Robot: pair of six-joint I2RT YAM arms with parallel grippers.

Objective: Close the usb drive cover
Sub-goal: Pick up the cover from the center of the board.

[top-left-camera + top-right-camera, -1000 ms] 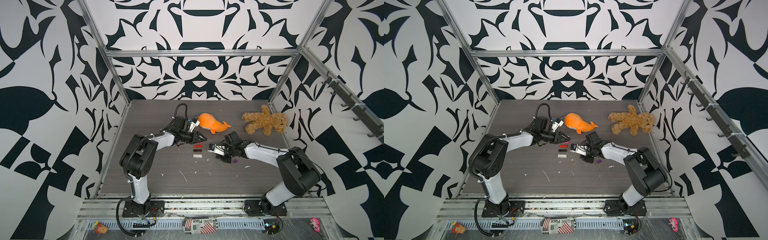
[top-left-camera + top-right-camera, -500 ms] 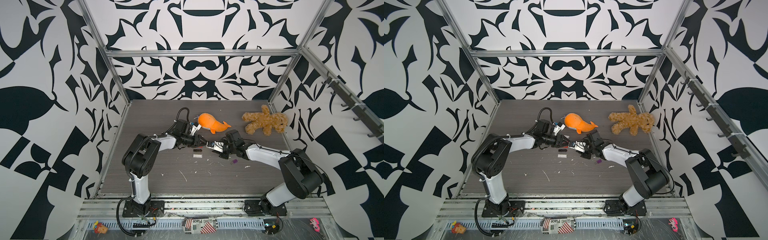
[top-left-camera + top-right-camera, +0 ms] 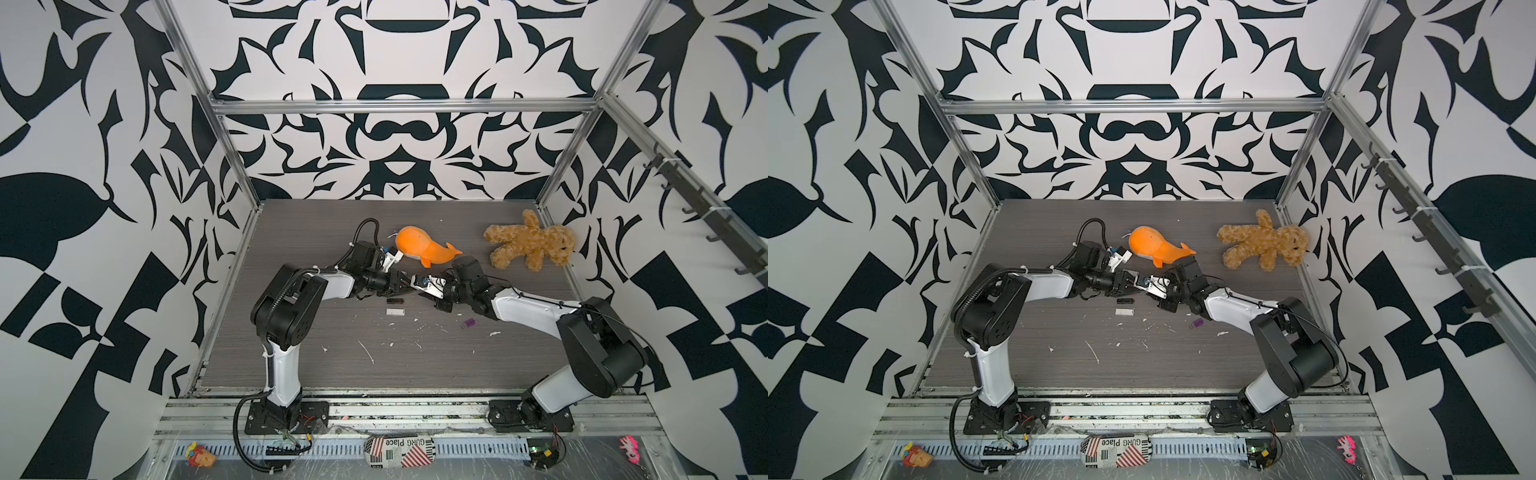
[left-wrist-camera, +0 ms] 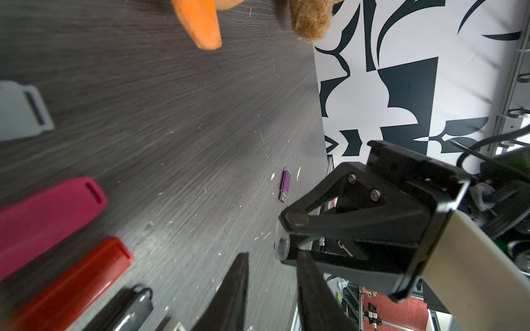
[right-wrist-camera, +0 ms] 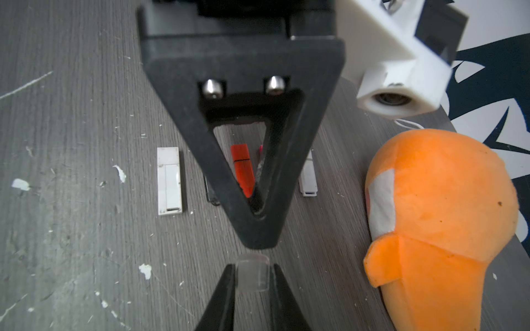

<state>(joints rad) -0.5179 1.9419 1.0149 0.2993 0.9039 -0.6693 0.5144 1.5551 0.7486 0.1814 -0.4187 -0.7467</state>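
My right gripper is shut on a small clear usb drive cover, held well above the table. My left gripper faces it tip to tip, its two fingers apart with nothing between them; the cover sits right beside one of its fingertips. Both grippers meet mid-table in both top views, left and right. A purple usb drive lies apart on the table with its metal plug bare, also seen in a top view.
Several other drives lie in a row under the grippers: white, red, grey, pink. An orange plush whale lies just behind, and a brown teddy bear at the back right. White crumbs dot the table.
The left gripper has barely moved and the right gripper has moved up to meet it tip to tip. The left fingers have drawn closer together.
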